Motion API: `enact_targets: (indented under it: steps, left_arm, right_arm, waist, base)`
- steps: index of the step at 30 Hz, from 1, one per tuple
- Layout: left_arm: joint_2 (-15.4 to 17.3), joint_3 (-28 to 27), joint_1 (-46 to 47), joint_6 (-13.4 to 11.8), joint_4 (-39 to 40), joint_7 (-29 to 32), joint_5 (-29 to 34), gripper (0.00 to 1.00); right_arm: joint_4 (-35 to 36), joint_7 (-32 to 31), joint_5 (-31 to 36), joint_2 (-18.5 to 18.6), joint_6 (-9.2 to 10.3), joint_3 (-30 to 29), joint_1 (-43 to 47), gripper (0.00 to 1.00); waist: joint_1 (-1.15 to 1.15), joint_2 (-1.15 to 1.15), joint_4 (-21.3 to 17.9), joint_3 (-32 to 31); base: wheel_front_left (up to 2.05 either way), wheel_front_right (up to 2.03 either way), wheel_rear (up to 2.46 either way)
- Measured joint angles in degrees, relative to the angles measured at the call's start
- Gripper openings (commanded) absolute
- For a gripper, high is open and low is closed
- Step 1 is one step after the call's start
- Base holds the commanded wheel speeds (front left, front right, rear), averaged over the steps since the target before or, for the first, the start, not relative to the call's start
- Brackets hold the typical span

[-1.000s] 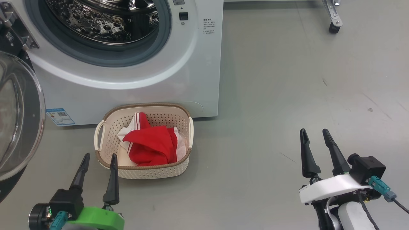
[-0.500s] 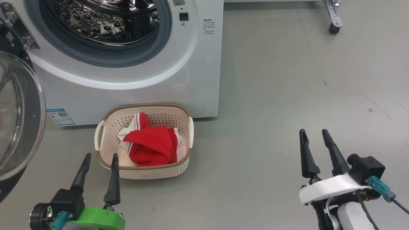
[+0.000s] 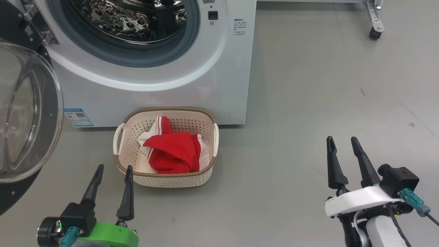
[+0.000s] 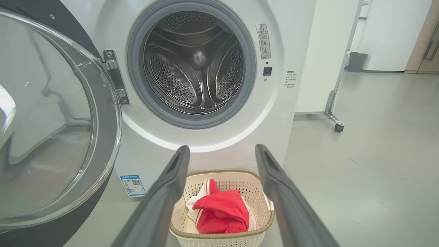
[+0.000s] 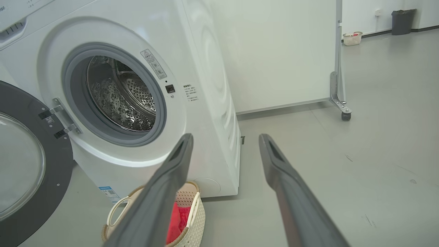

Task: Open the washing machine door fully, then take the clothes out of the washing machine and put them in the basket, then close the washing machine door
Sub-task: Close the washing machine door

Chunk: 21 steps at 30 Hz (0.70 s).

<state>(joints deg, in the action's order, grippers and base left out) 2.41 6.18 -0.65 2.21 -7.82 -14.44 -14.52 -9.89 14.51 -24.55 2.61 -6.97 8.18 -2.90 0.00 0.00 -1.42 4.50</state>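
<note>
Lying in basket [image 3: 171,181], clothes [image 3: 171,156] — door [image 3: 29,113] wide; left gripper [image 3: 115,167], right gripper [image 3: 341,138] spread.

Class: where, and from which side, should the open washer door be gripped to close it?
Probably the washing machine door, by its black rim away from the hinge, reached from the robot's left by the left gripper; the bulging glass looks too wide to pinch.

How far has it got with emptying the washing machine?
Done: the washing machine door stands wide open, the drum looks empty, and the clothes lie in the basket. In hand: nothing; the left gripper and right gripper hang open, empty. Left: closing the door.
</note>
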Motion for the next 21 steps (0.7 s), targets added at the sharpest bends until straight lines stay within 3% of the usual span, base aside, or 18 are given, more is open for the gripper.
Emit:
enact_targets:
  steps: [21]
  left_arm:
    - [0.0,0.9,-0.56,-1.1,-0.71,0.0,-0.18,1.0]
  right_arm:
    - [0.24,0.0,0.0,-0.01,-0.01,1.6,1.19,1.0]
  waist:
    - [0.0,0.0,13.82,-1.49]
  base:
    - [0.0,0.0,0.0]
